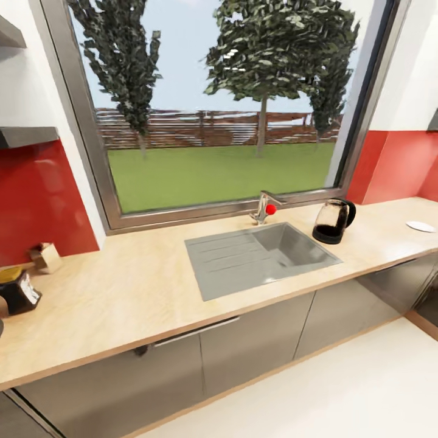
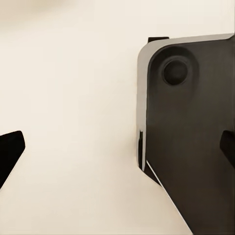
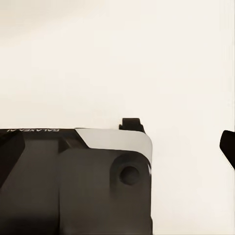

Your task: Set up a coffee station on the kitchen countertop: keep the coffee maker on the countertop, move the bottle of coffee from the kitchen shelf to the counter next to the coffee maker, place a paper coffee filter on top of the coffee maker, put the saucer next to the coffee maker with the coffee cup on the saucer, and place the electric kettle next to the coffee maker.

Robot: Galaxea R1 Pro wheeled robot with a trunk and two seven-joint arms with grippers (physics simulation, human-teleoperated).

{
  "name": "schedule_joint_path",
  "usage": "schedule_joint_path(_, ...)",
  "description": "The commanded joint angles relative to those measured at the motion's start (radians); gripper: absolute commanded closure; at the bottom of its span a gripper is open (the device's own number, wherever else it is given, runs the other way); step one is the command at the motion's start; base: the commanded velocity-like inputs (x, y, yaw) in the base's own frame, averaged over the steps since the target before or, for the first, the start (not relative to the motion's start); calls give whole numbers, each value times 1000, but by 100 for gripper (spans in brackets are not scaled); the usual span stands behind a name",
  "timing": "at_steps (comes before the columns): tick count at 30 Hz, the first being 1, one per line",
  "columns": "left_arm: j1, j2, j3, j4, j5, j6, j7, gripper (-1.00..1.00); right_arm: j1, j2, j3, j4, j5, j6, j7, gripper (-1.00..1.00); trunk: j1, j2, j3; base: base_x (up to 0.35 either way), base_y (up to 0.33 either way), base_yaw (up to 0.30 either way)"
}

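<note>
Left gripper [image 2: 117, 147] and right gripper [image 3: 117, 147] hung wide apart, holding nothing | electric kettle [image 1: 333, 222] stood on kitchen countertop [image 1: 140, 286] beside sink [image 1: 258, 255] | saucer [image 1: 421, 226] far right | advice: square up close, grip kettle's handle.

Kitchen countertop [image 1: 140, 286]: light wood-tone worktop over glossy dark grey cabinets, running full width under window.

Electric kettle [image 1: 333, 222]: clear glass body, black base, lid, loop handle; upright on countertop, just beside inset sink's right edge.

Saucer [image 1: 421, 226]: small flat white disc, lying flat on countertop, well apart from kettle, far right.

Bottle of coffee [image 1: 17, 291]: dark, white label, brownish cap; upright at far left edge, partly cropped.

Positions relative to grippers: cannot tell.
</note>
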Motion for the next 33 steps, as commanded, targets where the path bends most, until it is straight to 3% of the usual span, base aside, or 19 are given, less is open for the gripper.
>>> schedule_joint_path(1, 1, 0, -7, -2, 6, -1, 3, -100, 0, 0, 8, -2, -9, 6, -4, -100, 1, -1, -1, 242, -224, -291)
schedule_joint_path(9, 0, -2, -7, -2, 6, -1, 3, -100, 0, 1, 9, -2, -8, 6, -4, -100, 1, -1, -1, 229, -235, -291)
schedule_joint_path(17, 0, -3, -5, -2, 6, -1, 3, -100, 0, 1, 9, -2, -8, 6, -2, -100, 1, -1, -1, 181, -273, -90)
schedule_joint_path(33, 0, -3, -6, -2, 6, -3, 2, -100, 0, -2, 8, -2, -8, 6, -2, -100, 1, -1, -1, 176, -276, -293)
